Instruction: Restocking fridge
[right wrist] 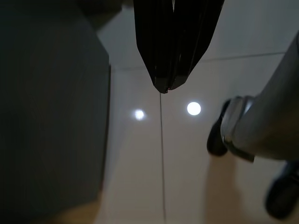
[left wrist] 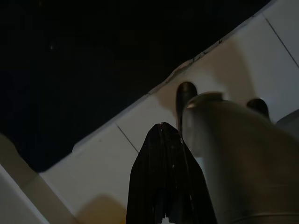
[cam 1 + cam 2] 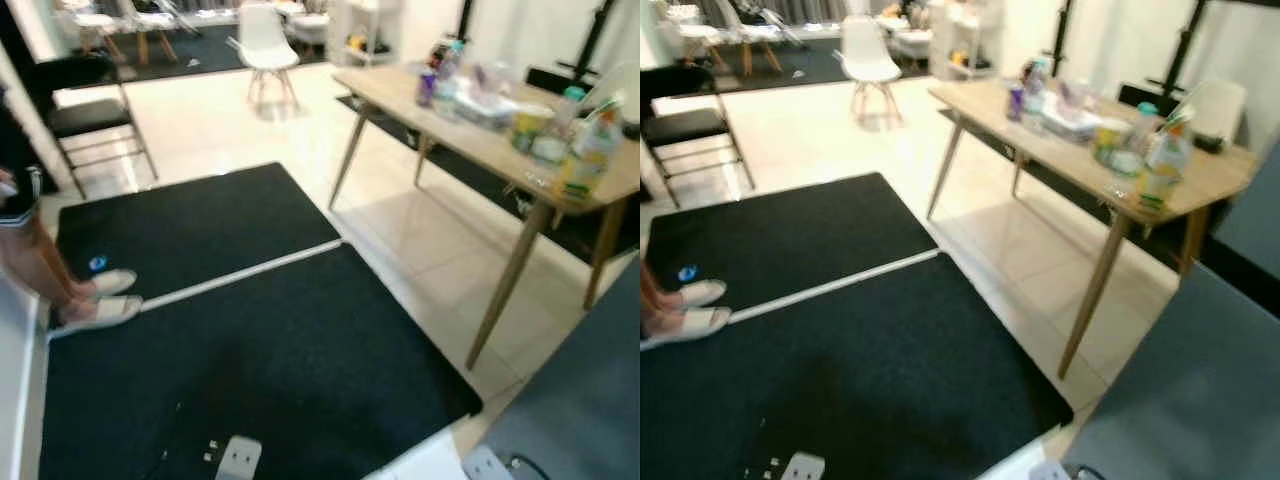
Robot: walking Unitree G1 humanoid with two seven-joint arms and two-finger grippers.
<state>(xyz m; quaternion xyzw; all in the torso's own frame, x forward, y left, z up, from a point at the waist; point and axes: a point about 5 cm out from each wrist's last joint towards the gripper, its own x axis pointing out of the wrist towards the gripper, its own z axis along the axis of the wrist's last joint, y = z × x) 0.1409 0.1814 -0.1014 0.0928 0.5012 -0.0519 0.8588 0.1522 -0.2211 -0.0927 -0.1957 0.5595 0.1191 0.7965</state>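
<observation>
Left hand (image 2: pixel 163 128) closed over tiles (image 2: pixel 117 163).

black mats (image 3: pixel 250 350), pale wooden table (image 3: pixel 470 135) (white chair (image 3: pixel 265 40) beyond)

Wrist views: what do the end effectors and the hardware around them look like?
Left end effector: two long black fingers, flat and tapering to a narrow tip, closed together. Beside them is a smooth, rounded silver-grey limb shell. Right end effector: the same long black tapered fingers, also closed to a point, with faint lengthwise ridges. No cables or markings can be made out in these dim views.
</observation>
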